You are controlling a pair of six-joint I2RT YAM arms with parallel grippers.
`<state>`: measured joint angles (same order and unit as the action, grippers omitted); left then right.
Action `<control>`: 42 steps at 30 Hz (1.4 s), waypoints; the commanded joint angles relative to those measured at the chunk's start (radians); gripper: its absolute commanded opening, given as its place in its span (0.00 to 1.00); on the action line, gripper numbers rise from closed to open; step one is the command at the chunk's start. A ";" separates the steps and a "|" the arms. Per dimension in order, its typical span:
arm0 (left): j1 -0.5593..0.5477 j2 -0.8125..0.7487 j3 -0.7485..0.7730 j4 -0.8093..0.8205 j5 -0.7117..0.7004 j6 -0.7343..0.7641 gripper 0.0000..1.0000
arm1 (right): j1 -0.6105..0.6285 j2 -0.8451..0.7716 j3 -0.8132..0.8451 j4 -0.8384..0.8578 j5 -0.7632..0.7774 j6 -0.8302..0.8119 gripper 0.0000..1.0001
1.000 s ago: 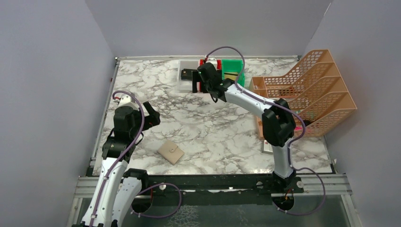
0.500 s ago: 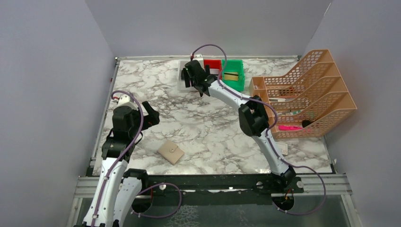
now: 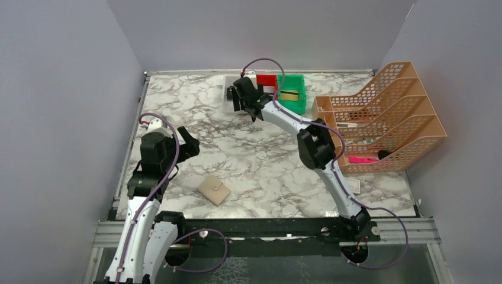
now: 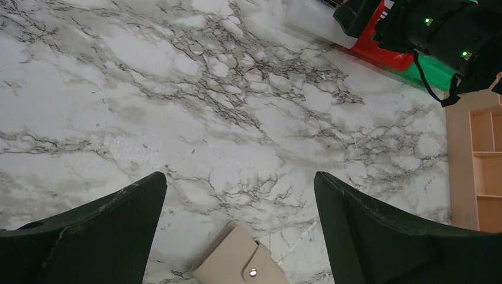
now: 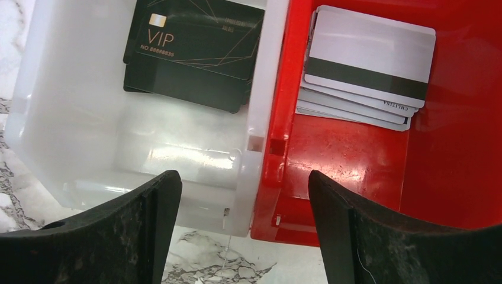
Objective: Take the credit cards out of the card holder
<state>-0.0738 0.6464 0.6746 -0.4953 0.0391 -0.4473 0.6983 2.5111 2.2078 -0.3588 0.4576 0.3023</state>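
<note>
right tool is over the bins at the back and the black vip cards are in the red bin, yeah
Not quite: the black VIP cards lie in the clear white bin, not the red bin, as the right wrist view shows. The right tool is indeed over the bins at the back.

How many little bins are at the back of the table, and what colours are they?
White bin: 1
Red bin: 1
Green bin: 1
Total: 3
</note>
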 commanded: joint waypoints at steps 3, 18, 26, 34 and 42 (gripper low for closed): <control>0.006 0.004 -0.007 0.031 0.028 0.009 0.99 | -0.034 0.030 0.011 -0.044 -0.085 0.077 0.81; 0.018 0.016 -0.007 0.034 0.040 0.009 0.99 | -0.008 -0.164 -0.276 -0.007 -0.144 0.178 0.73; 0.022 0.016 -0.008 0.034 0.042 0.010 0.99 | 0.069 -0.287 -0.467 0.020 -0.161 0.236 0.73; 0.022 0.015 -0.007 0.034 0.044 0.011 0.99 | 0.210 -0.347 -0.564 0.016 -0.130 0.301 0.73; 0.022 0.011 -0.009 0.035 0.046 0.011 0.99 | 0.319 -0.322 -0.503 -0.011 -0.122 0.343 0.74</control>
<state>-0.0589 0.6659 0.6727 -0.4950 0.0635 -0.4450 0.9718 2.1876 1.6642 -0.3305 0.3500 0.6029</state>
